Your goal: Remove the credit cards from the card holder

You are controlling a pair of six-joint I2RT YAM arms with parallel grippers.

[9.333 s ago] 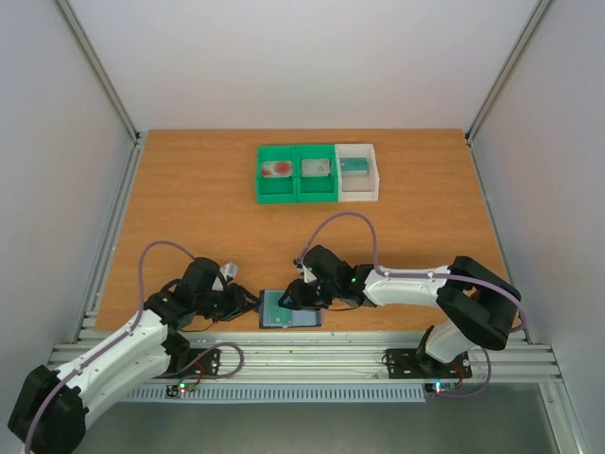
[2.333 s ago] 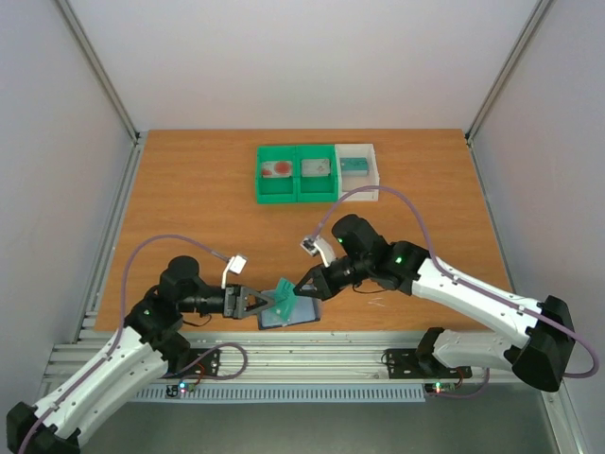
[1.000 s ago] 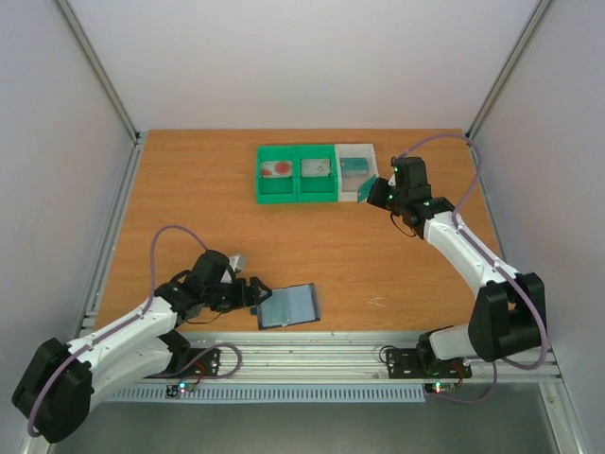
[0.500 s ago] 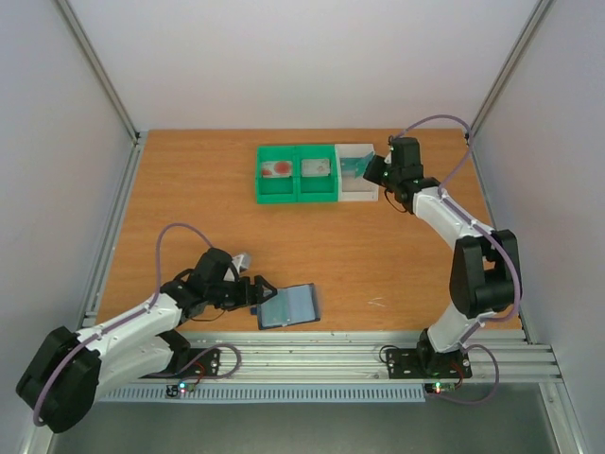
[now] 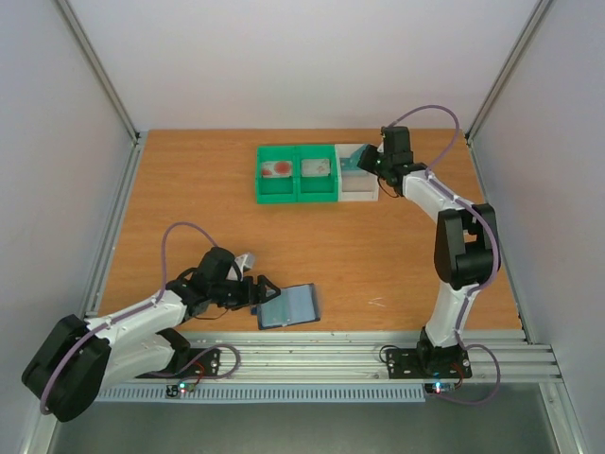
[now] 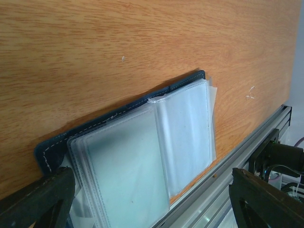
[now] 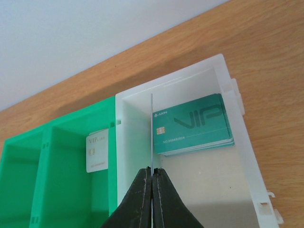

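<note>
The card holder [image 5: 291, 305] lies open near the table's front edge. In the left wrist view the card holder [image 6: 128, 156] shows clear, empty-looking sleeves. My left gripper [image 5: 262, 292] is open just left of it, and the black fingers [image 6: 38, 199] sit at the view's bottom corners, touching nothing. My right gripper [image 5: 369, 161] is shut on a teal credit card [image 5: 352, 161], held edge-on [image 7: 151, 133] over the white bin [image 7: 130, 142]. A stack of teal cards [image 7: 194, 126] lies in that bin.
A green two-compartment bin [image 5: 280, 197] adjoins the white bin [image 5: 359, 195] at the back. It holds a red-blotched card [image 5: 277, 169] and a pale card [image 5: 315, 167], which is also in the right wrist view [image 7: 96, 151]. An aluminium rail [image 5: 312, 355] borders the front.
My right gripper has carried the teal card from the card holder to above the white bin. The left gripper has opened wider beside the card holder.
</note>
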